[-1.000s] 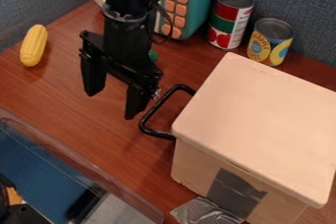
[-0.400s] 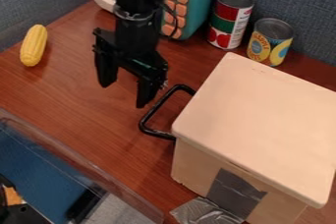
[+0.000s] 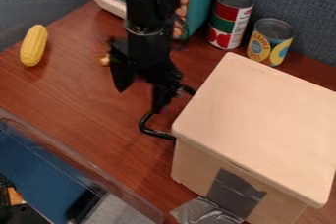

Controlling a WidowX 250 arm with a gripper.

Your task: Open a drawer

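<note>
The gripper (image 3: 140,94) is held above the counter (image 3: 78,105), its fingers spread apart. The drawer's black handle (image 3: 156,133) is partly hidden by one finger; the pale drawer box (image 3: 256,125) is positioned at right, near two cans (image 3: 230,19).

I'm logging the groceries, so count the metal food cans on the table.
2: a red-and-green labelled can behind the cream box, and a shorter yellow-and-blue labelled can to its right.

Black robot arm hanging down from the top edge, gripper (image 3: 139,101) pointing down, 2 jaws spread apart
</note>
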